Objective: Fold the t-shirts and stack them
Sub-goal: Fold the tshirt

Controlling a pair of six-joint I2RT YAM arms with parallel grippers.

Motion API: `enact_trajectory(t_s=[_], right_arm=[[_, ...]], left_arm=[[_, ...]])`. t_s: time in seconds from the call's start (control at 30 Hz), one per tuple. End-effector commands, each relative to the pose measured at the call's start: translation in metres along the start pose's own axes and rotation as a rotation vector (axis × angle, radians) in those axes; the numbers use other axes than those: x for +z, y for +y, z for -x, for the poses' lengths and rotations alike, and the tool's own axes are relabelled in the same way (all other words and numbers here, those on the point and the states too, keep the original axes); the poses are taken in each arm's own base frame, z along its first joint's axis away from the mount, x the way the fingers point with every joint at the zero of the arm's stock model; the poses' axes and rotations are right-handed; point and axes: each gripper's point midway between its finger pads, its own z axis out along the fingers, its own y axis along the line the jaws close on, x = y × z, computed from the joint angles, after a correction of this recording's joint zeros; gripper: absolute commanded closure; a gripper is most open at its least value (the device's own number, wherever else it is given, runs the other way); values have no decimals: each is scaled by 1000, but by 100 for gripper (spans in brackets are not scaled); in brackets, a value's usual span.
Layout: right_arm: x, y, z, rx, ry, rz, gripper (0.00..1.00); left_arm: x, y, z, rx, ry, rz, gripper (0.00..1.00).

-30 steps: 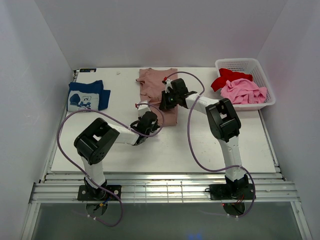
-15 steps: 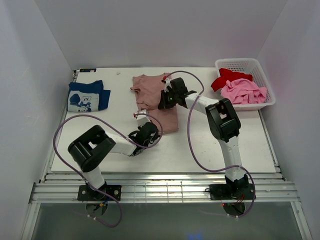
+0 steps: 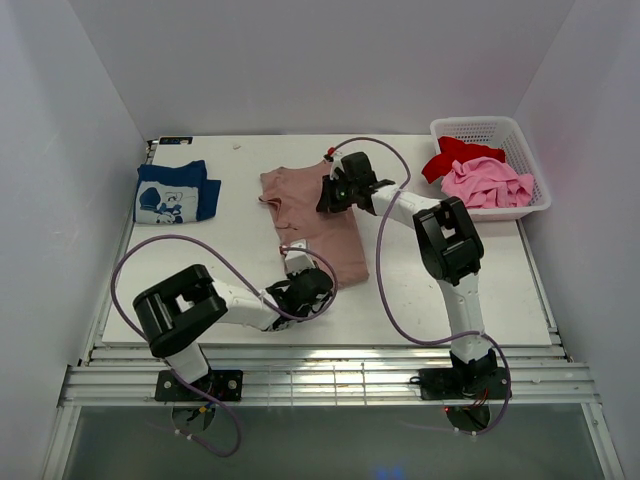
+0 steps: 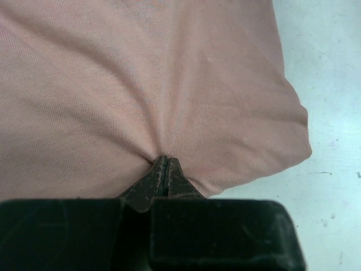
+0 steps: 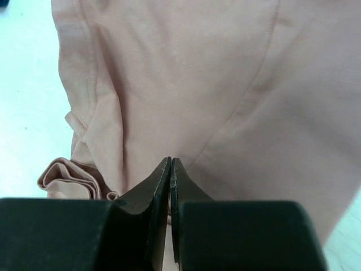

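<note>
Overhead view is bright and even: diffuse white light off the plain white enclosure walls (image 3: 330, 60), faint soft shadows under the arms on the flat white table (image 3: 500, 290), sharp throughout, and a dull greenish reflection along the bottom edge. In the left wrist view the weave of the dusty pink-tan soft cloth t-shirt (image 4: 169, 84) is crisp, while the black left gripper (image 4: 163, 162) is underexposed and slightly soft. Right wrist view is softer, blurred toward the right, with gentle shading in the folds, the right gripper (image 5: 170, 164) near-black, and the table corner washed out bluish-white.
</note>
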Motion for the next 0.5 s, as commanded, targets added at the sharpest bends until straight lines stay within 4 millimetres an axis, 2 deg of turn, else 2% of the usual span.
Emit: enact_trajectory(t_s=[0.0,0.03,0.07,0.1,0.17,0.2,0.23,0.27,0.3,0.37,0.4,0.43,0.47], right_arm=[[-56,25,62,-84,-168,-39,92],[-65,26,67,-99,-187,-61,91],[-77,19,66,-111,-182,-129,90],[-95,21,63,-119,-181,-160,89],[-114,15,57,-132,-189,-248,86],[-129,14,44,-131,-182,-271,85],[-135,13,35,-131,-172,-294,84],[-153,15,37,-131,-207,-332,81],[-155,6,11,-119,-165,-361,80],[-165,6,-7,-106,-153,-394,73],[-175,12,-10,-93,-169,-384,70],[-175,12,-34,-81,-126,-384,66],[-180,18,-39,-78,-130,-372,56]], left_arm=[[-31,97,-52,320,221,307,100],[-29,82,-41,317,189,299,100],[-35,83,-32,339,178,325,100],[-37,81,-24,335,158,339,100],[-45,82,-8,355,122,384,100],[-50,78,-1,331,101,383,100],[-53,80,3,326,90,393,100],[-60,87,3,337,98,411,100],[-65,84,8,318,89,400,100],[-77,89,11,303,75,417,100],[-82,87,16,288,59,404,100],[-86,85,18,288,40,397,100],[-89,83,22,288,29,385,100]])
